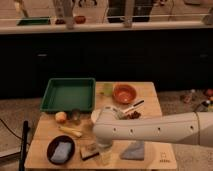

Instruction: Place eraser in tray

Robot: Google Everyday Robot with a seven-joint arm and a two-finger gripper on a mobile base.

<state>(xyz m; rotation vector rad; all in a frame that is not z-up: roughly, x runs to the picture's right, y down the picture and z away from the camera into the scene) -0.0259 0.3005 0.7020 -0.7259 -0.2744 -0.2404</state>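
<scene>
Reaches in from three o'clock as a thick white arm (155, 131), ending in the gripper (103, 150) low over the pale wooden counter (152, 97) near its six o'clock edge. Cannot tell whether the jaws stand open, closed or clamped on anything, being hidden under the arm's end. Finds the small dark-based, tan-topped eraser block (89, 151) lying on the counter just at nine o'clock of the gripper, but cannot tell whether the two are touching. Not in the large green rectangular plastic tray (68, 80), well apart at eleven o'clock. Looks, on that showing, like the pick-up stage, with the carry and the release not yet done. Risks shoving the eraser sideways into the round black dish (51, 150) at its nine o'clock by landing off-centre. Risks a thin corner-only hold and a drop in mid-carry. Risks clipping the small round yellow-orange fruit (60, 117) or the tray's raised rim by travelling too low toward eleven o'clock.
</scene>
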